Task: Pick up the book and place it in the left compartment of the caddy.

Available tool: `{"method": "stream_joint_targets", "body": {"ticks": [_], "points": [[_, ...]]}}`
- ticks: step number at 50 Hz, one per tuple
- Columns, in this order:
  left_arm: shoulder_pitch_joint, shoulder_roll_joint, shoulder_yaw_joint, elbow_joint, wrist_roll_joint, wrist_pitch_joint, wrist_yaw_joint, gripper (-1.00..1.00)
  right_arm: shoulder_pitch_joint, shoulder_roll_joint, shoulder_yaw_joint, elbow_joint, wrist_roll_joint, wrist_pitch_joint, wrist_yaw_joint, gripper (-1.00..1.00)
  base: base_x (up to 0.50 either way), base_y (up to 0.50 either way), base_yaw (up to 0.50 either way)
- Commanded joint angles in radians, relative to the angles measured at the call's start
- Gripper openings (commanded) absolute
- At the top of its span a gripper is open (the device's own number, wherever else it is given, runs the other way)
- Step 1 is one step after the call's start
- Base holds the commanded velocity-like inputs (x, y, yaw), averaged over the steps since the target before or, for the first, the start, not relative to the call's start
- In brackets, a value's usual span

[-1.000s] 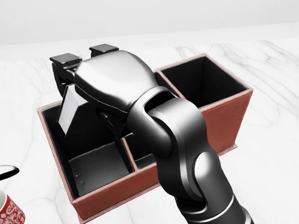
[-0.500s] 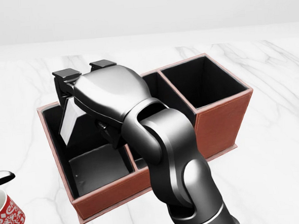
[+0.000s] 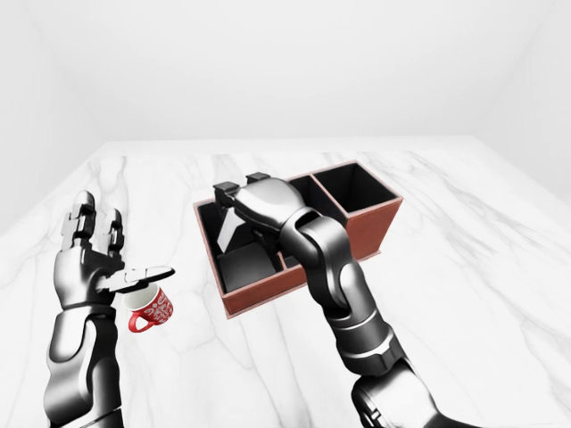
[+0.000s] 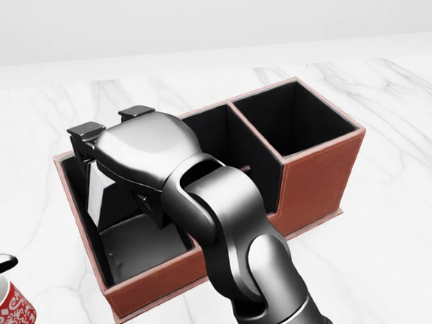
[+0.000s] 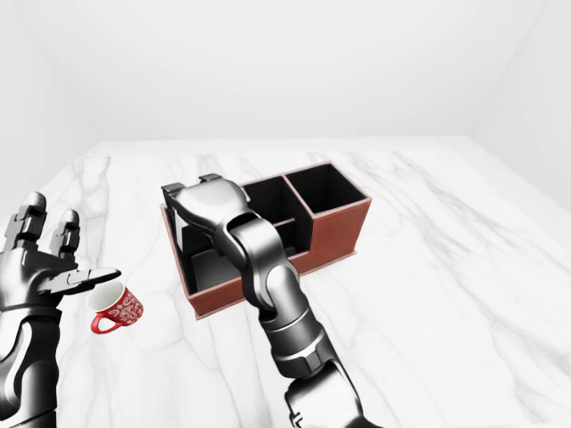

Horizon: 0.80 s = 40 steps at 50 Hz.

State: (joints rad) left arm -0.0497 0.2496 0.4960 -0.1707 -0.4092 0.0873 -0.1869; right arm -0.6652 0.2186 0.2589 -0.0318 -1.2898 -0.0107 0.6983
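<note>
My right hand [image 4: 106, 136] is shut on the book [image 4: 98, 188], a thin pale grey book held on edge and tilted. It holds the book inside the left compartment [image 4: 142, 244] of the reddish-brown caddy [image 4: 318, 172], near that compartment's left wall. My hand and forearm hide most of the book and the caddy's middle section. Whether the book's lower edge touches the compartment floor is hidden. My left hand [image 3: 105, 266] is open and empty, well left of the caddy.
A red mug with a white pattern [image 3: 151, 308] lies on its side on the white marble table [image 3: 464, 250] left of the caddy, just under my left hand's thumb. The caddy's right compartment [image 4: 290, 117] is empty.
My right hand has moved down and slightly left in the head view, lowering the book deeper into the left compartment. The left hand and mug have barely moved.
</note>
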Motion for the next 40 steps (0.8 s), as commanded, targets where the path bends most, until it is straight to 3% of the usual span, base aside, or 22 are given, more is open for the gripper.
{"method": "stream_joint_targets", "body": {"ticks": [1, 9, 40], "points": [[0.009, -0.001, 0.006, 0.013, -0.009, 0.000, -0.008, 1.00, 0.004, 0.011, 0.000, 0.023, -0.014, -0.026, 0.000, -1.00, 0.00, 0.00, 0.00], [0.017, -0.004, 0.009, 0.019, -0.013, -0.006, -0.014, 1.00, 0.034, 0.002, 0.002, 0.048, -0.024, -0.039, 0.000, -1.00, 0.00, 0.00, 0.00], [0.036, -0.010, 0.025, 0.030, -0.027, -0.024, -0.029, 1.00, 0.085, 0.018, 0.022, 0.114, -0.035, -0.036, 0.000, -1.00, 0.00, 0.00, 0.00]]}}
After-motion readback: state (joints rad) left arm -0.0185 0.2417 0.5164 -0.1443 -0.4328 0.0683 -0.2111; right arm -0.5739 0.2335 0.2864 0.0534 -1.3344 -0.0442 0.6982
